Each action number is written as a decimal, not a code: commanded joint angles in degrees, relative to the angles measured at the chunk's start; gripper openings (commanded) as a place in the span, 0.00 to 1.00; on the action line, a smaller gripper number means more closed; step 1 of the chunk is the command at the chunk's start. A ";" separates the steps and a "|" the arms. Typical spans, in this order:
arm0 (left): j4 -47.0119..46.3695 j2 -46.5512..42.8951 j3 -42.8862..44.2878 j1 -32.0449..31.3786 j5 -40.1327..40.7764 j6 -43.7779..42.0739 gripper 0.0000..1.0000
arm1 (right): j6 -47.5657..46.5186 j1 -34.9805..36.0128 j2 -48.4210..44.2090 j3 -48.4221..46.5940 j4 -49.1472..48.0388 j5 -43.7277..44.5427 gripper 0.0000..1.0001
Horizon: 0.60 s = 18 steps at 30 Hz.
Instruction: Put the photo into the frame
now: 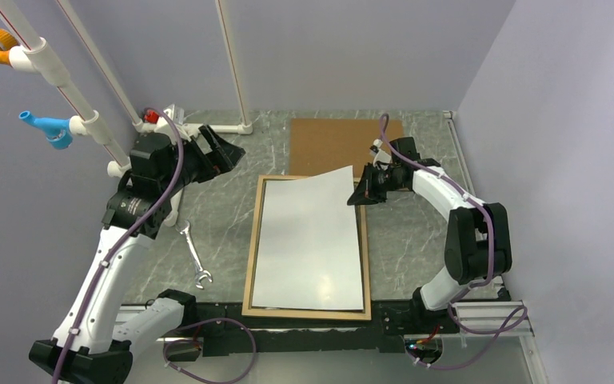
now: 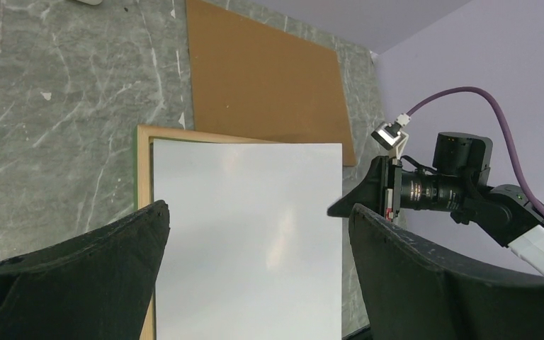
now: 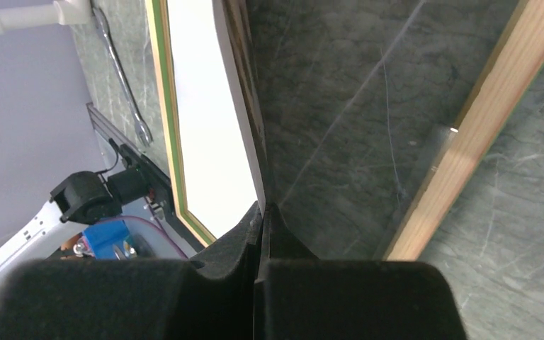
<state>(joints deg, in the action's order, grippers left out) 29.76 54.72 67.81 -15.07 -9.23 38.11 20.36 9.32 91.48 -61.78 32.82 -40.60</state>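
White-backed photo point(image 1: 310, 240) rests on tan frame point(image 1: 251, 248), right fingers point(image 3: 205, 283) pinching it, left fingers point(image 2: 85, 276) spread.

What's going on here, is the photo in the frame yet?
The right gripper is shut on the far right corner of the photo, which lies white back up over the tan wooden frame. That corner is lifted and pokes past the frame's far edge, so the photo isn't seated yet. The left gripper hangs open near the frame's far left corner, holding nothing. The brown backing board lies beyond the frame, a wrench to its left.
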 commanded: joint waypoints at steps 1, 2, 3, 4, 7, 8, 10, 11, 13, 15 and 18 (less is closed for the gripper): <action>-0.86 0.17 -0.19 -0.05 -1.09 -1.14 0.99 | 3.15 0.49 1.48 0.89 -6.04 -2.07 0.00; -0.79 0.21 -0.14 -0.05 -1.12 -1.25 1.00 | 2.99 0.71 1.99 0.82 -6.17 -2.25 0.00; -0.69 0.21 -0.19 -0.04 -1.12 -1.28 0.99 | 2.71 0.78 2.60 0.60 -6.26 -2.43 0.00; -0.69 0.21 -0.15 -0.03 -1.11 -1.34 0.99 | 2.51 0.95 3.10 0.39 -6.23 -2.48 0.00; -0.58 0.38 -0.22 -0.05 -1.14 -1.53 1.00 | 2.04 0.95 4.58 -0.21 -6.15 -2.81 0.00; -0.58 0.39 -0.28 -0.04 -1.14 -1.53 0.99 | 1.86 0.89 4.91 -0.33 -5.91 -2.77 0.00; -0.46 0.54 -0.24 -0.04 -1.14 -1.60 0.99 | 1.42 0.99 5.19 -0.51 -5.54 -2.55 0.00; -0.38 0.63 -0.27 0.01 -1.20 -1.55 0.99 | 1.17 0.96 5.27 -0.52 -5.35 -2.29 0.00; -0.42 0.73 -0.44 -0.05 -1.43 -1.58 0.99 | 0.78 0.96 5.16 -0.54 -5.00 -1.77 0.00; -0.42 0.82 -0.55 0.02 -1.53 -1.55 0.99 | 0.44 0.96 4.96 -0.66 -4.58 -1.40 0.09; -0.28 0.99 -0.53 -0.04 -1.56 -1.45 0.99 | -0.02 0.96 4.68 -1.16 -3.80 -0.49 0.30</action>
<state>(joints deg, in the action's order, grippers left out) 29.91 55.64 67.70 -15.07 -9.65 37.58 21.74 10.07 96.97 -61.28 28.93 -41.45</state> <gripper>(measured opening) 0.994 0.199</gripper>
